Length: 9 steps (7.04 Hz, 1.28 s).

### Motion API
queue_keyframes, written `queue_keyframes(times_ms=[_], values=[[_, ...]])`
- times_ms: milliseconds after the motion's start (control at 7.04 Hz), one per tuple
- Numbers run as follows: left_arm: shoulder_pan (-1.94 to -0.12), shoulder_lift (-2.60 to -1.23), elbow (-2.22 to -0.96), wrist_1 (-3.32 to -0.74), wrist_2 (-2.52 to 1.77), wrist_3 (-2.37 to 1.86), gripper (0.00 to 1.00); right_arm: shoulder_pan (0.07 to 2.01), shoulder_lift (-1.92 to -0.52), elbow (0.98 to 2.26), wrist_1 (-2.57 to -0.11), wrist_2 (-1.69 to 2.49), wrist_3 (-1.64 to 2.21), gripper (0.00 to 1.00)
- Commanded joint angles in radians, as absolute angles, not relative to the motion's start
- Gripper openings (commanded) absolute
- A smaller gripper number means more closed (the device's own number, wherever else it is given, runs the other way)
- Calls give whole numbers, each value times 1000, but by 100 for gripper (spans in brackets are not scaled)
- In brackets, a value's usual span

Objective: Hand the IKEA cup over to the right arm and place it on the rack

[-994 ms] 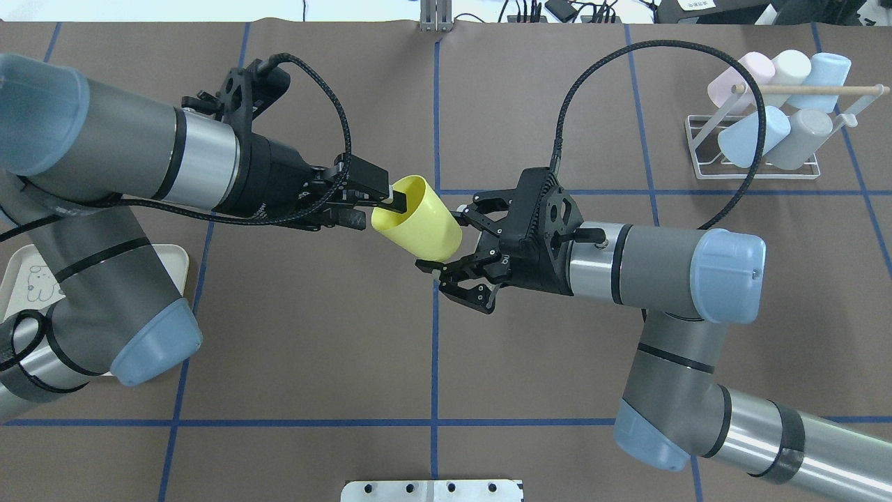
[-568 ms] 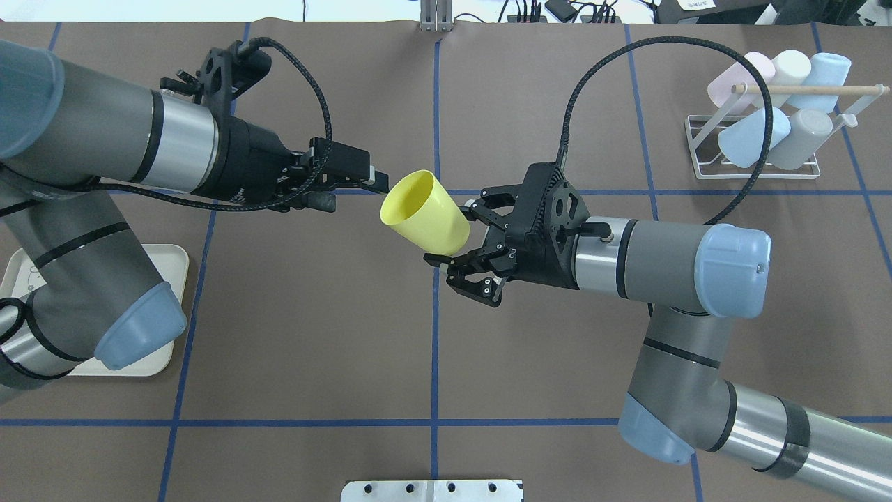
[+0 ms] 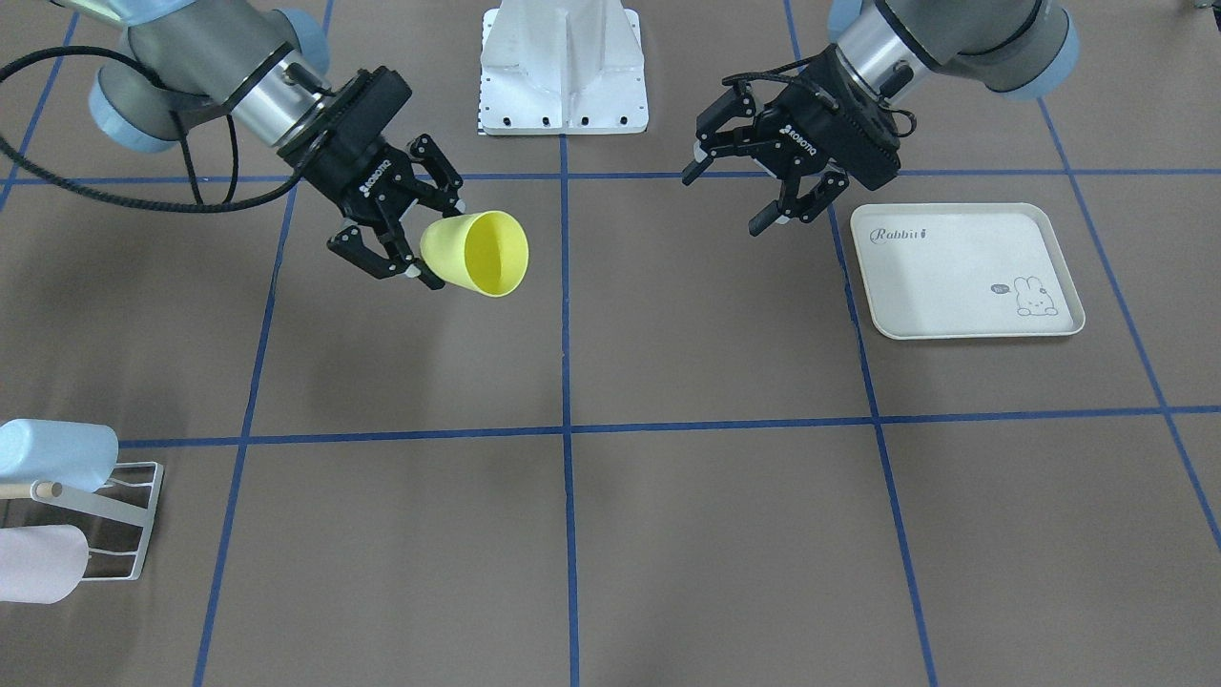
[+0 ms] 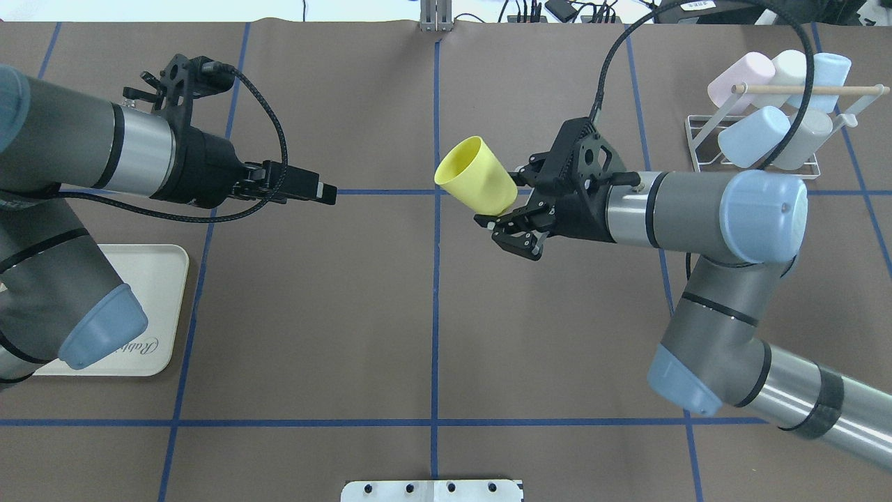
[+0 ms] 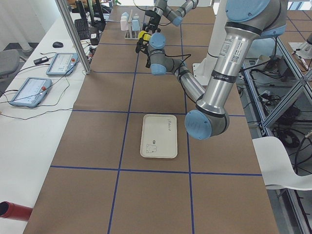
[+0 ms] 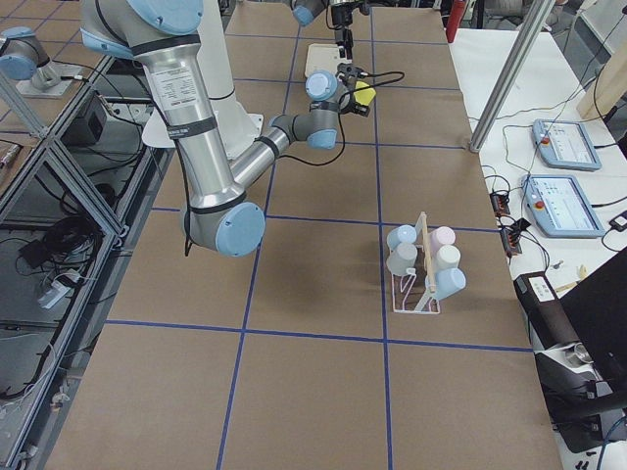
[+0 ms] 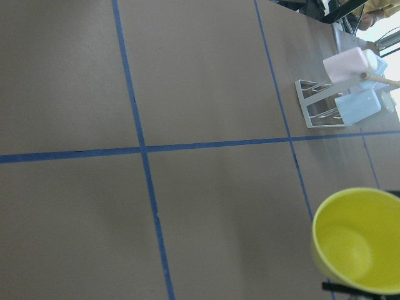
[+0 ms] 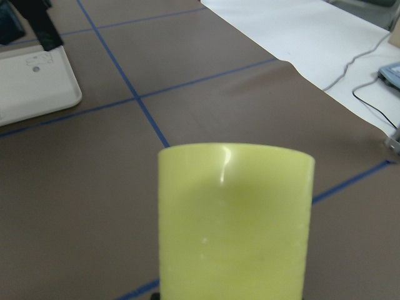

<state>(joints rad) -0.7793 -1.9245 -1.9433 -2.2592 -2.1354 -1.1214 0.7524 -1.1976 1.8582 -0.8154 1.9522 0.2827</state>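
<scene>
Cup (image 4: pixel 474 174) in right gripper (image 4: pixel 503 204), rack (image 4: pixel 843 89) apart

Bright, even overhead light is seen in all views. Only soft, faint shadows are cast on the brown bench (image 3: pixel 668 534). A small glare streak is caught on the yellow cup (image 8: pixel 234 219), rendered slightly soft at close range in the right wrist view. The far right corner by the rack (image 7: pixel 319 103) is washed out in the left wrist view.
</scene>
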Motion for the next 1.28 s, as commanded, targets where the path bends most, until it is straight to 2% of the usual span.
queue_keyframes(times_ms=[0, 426, 1136], values=[[-781, -1919, -1944, -2260, -2122, -1115, 100, 984, -1198, 1870, -1052, 2143, 130, 0], [-778, -1919, -1944, -2261, -2120, -1120, 100, 1184, -1215, 1870, -1396, 2111, -447, 0], [-775, -1919, -1940, -2263, -2120, -1124, 100, 1213, -1491, 1956, -1413, 1529, -1236, 0]])
